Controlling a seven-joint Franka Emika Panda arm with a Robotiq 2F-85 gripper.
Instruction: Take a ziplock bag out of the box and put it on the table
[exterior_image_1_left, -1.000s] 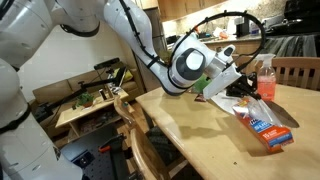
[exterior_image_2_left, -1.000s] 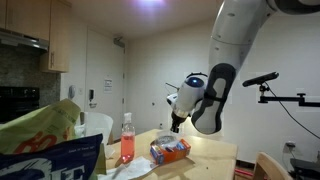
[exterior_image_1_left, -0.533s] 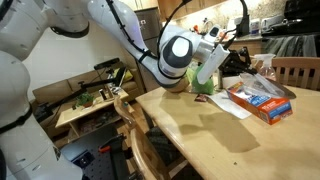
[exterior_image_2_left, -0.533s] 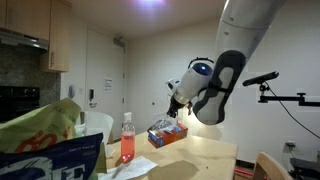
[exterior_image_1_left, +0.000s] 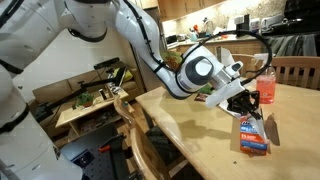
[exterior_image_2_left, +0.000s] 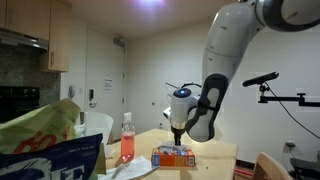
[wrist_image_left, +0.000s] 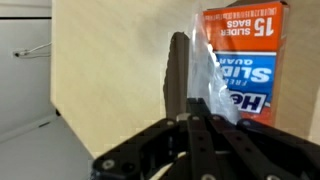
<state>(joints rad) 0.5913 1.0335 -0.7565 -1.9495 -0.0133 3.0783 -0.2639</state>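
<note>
Ziplock bag (wrist_image_left: 207, 88) in pincer (wrist_image_left: 185, 50), above box (wrist_image_left: 252, 55)

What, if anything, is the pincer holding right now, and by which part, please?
The pincer is shut on the ziplock bag, pinching it at one bunched end.

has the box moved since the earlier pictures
Yes. In an exterior view the box is lower: half a second ago it was level with the middle of the pink spray bottle, now with its base.
</note>
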